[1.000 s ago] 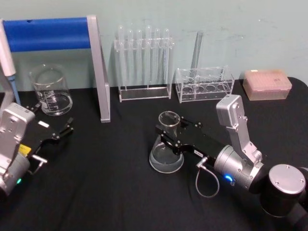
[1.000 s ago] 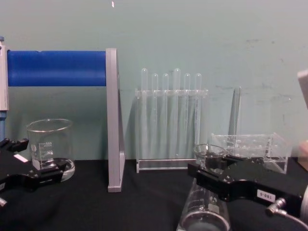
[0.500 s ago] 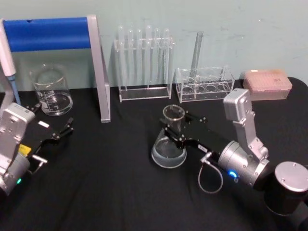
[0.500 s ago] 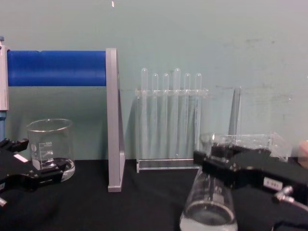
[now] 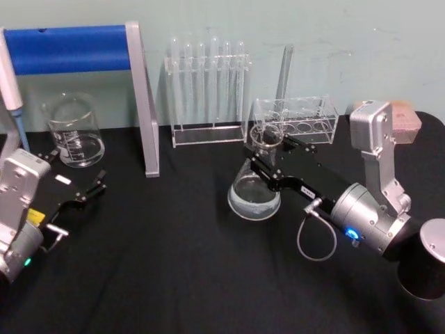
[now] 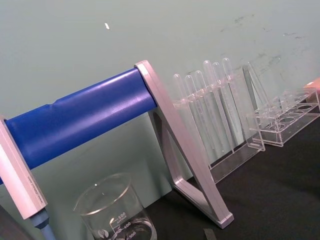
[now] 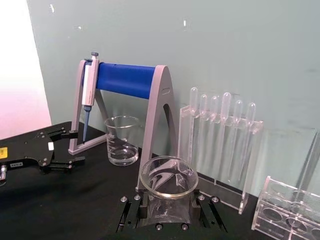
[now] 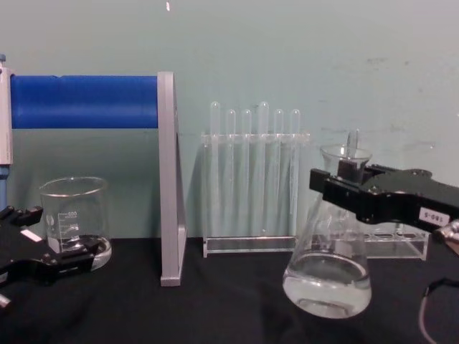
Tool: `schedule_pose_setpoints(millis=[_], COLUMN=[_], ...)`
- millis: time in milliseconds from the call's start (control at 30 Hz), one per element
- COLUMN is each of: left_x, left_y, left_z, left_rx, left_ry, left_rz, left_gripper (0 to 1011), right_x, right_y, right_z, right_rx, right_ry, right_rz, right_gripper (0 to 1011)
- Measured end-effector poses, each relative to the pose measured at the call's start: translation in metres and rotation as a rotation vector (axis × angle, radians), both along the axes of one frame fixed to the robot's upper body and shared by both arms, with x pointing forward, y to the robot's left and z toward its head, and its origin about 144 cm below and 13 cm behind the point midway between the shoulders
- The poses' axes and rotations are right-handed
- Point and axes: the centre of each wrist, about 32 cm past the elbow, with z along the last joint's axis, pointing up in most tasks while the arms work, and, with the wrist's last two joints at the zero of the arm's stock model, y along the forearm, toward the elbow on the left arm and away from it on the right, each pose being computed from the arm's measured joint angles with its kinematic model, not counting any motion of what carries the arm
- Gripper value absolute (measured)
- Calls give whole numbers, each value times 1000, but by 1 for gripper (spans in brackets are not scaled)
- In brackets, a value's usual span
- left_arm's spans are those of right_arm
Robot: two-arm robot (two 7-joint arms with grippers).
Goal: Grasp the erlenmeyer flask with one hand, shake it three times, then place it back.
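Note:
The erlenmeyer flask is clear glass with a pool of clear liquid in its wide base. My right gripper is shut on its neck just under the flared rim. In the chest view the flask hangs roughly upright in front of the racks, its neck between the black jaws of the right gripper. From the right wrist, the flask's rim sits between the two black fingers. My left gripper rests open at the table's left, near the beaker, holding nothing.
A glass beaker stands at the back left under a blue pipette stand with a pipette. A test tube rack, a low clear rack and a pink tip box line the back. Black cloth covers the table.
The right gripper has carried the flask upward, back and to the right. The flask was low before; now it hangs higher, still nearly upright. The left arm has not moved.

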Motion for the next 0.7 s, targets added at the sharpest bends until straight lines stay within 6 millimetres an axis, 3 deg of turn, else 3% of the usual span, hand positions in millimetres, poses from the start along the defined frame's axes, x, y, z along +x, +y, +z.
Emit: schedule_pose_setpoints(millis=[367, 700], left_x=[0, 0], left_y=[0, 0], left_z=[0, 0], left_rx=[0, 0], left_ry=[0, 0], left_rz=[0, 0], left_gripper=[1001, 1001], right_x=[1, -5], right_y=[2, 17], right_z=[-1, -5], right_rx=[-14, -34], right_ry=[1, 4], right_rz=[-30, 4], right_gripper=[449, 449])
